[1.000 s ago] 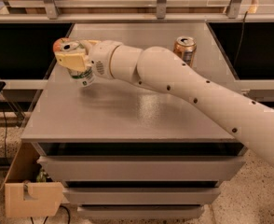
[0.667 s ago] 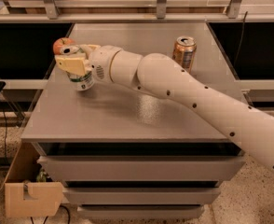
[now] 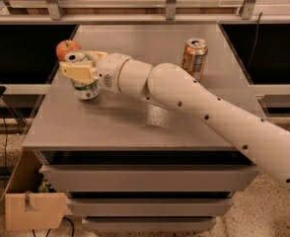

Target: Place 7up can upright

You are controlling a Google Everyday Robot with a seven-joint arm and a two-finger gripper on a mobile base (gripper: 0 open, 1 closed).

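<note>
Grey desk fills the frame. My white arm reaches from lower right to upper left. There my hand opens around the 7up can, upright, its base seemingly on the desk. Placing looks nearly done; next I should finish letting go gently and lift clear without tipping it.

Claw has lowered 7up can onto table, near left edge.

No lettering is legible: neither on the 7up can in the gripper (at the counter's left) nor elsewhere.
</note>
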